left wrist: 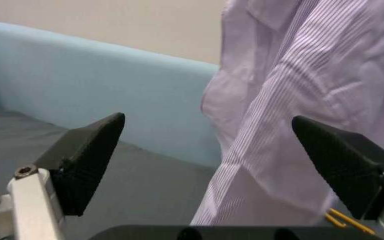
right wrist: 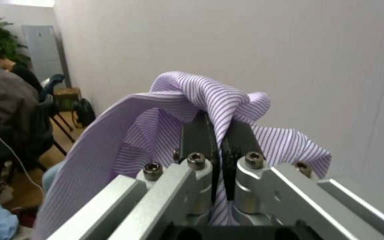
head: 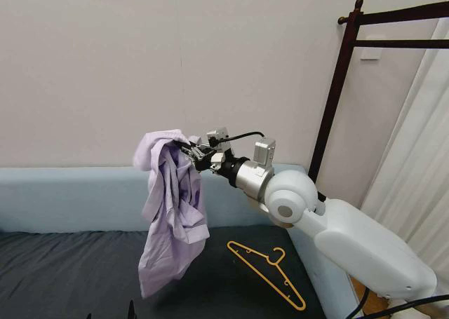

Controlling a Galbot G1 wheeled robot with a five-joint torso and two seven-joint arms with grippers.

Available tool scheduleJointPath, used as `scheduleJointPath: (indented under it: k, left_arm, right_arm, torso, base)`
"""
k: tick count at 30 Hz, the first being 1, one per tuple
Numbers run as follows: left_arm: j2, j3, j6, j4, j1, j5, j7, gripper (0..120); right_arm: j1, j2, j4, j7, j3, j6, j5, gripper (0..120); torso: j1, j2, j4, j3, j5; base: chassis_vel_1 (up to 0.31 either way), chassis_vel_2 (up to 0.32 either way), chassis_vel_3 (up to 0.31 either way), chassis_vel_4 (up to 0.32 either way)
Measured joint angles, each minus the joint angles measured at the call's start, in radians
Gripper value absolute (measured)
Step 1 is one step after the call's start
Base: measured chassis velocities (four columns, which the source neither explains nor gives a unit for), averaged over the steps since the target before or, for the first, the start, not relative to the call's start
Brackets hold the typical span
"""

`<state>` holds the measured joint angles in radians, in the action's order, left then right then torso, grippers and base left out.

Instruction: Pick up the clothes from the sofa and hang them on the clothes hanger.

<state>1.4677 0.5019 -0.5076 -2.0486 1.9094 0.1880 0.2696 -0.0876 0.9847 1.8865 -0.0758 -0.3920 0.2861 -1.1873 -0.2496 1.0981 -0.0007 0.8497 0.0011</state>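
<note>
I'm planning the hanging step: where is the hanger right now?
Head view: the orange hanger lies flat on the dark sofa seat, right of the shirt that the right pincer holds up.

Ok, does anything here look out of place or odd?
Orange hanger lies loose on the sofa seat, not on the rack. Purple shirt dangles bunched from the shut right hand; left hand open nearby.

Shirt (head: 172, 207) thin striped cloth; hanger (head: 283, 268) smooth plastic; rack (head: 336, 87) glossy wood.
</note>
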Motion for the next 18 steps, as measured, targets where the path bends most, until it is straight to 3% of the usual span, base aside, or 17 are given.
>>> scheduleJointPath:
  k: [7,11,12,14,16,18]
  left_arm:
    - [0.006,-0.003,0.001,-0.004,0.004,-0.002,0.000,99]
    - [0.010,-0.006,-0.001,0.012,0.011,-0.002,0.001,99]
    - [0.010,-0.006,-0.001,0.012,0.011,-0.002,0.001,99]
    - [0.005,-0.008,-0.001,0.020,0.011,-0.002,0.001,99]
    - [0.000,-0.008,-0.001,0.020,0.012,-0.002,0.001,99]
    - [-0.010,-0.007,-0.001,0.019,0.021,-0.001,0.001,99]
  right_arm:
    - [0.018,0.015,-0.094,0.082,-0.060,-0.042,0.038,0]
    - [-0.127,0.012,-0.218,0.290,-0.082,-0.157,0.239,0]
    - [-0.127,0.012,-0.218,0.290,-0.082,-0.157,0.239,0]
    - [-0.202,0.045,-0.395,0.435,-0.067,-0.273,0.401,0]
    - [-0.223,0.059,-0.477,0.474,-0.064,-0.314,0.453,0]
    - [-0.256,0.095,-0.664,0.549,-0.056,-0.400,0.563,0]
  torso:
    - [0.000,0.000,0.0008,0.000,-0.0003]
    - [0.000,0.000,0.0001,0.000,-0.0001]
    - [0.000,0.000,0.0001,0.000,-0.0001]
    - [0.000,0.000,0.0002,0.000,0.0002]
    - [0.000,0.000,0.0004,0.000,0.0002]
    - [0.000,0.000,0.0004,0.000,0.0002]
  base:
    - [0.000,0.000,0.000,0.000]
    - [0.000,0.000,0.000,0.000]
    - [0.000,0.000,0.000,0.000]
    - [0.000,0.000,0.000,0.000]
    - [0.000,0.000,0.000,0.000]
    - [0.000,0.000,0.000,0.000]
